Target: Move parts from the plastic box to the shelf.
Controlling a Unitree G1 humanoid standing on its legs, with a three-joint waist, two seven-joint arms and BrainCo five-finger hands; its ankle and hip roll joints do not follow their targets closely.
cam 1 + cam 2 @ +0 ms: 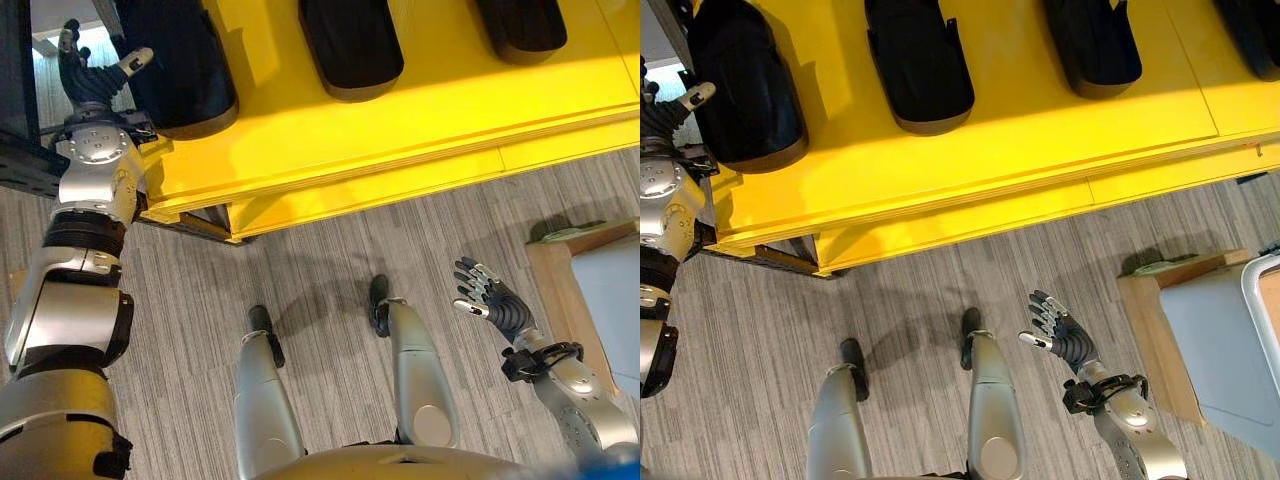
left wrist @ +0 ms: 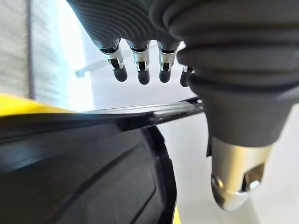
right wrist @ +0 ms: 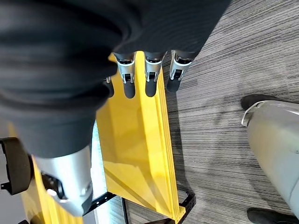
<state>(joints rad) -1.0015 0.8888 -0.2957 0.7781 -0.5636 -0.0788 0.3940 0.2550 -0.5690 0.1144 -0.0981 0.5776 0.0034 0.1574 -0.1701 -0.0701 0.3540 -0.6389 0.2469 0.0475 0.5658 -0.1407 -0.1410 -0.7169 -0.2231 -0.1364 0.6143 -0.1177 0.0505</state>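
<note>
Several black moulded parts lie in a row on the yellow shelf [image 1: 400, 130]: the leftmost part [image 1: 185, 70], a second part [image 1: 350, 45] and a third part [image 1: 520, 25]. My left hand [image 1: 92, 75] is raised at the shelf's left end, just beside the leftmost part [image 2: 79, 172]. Its fingers [image 2: 140, 70] are straight and hold nothing. My right hand [image 1: 492, 300] hangs low on the right over the floor, open and empty, with its fingers [image 3: 149, 79] spread. A pale grey box [image 1: 1210, 350] stands at the far right.
A tan wooden frame [image 1: 1150, 320] borders the grey box on the right. A dark upright frame [image 1: 20, 100] stands left of the shelf. Grey striped carpet [image 1: 320, 270] lies between the shelf's front edge and the box.
</note>
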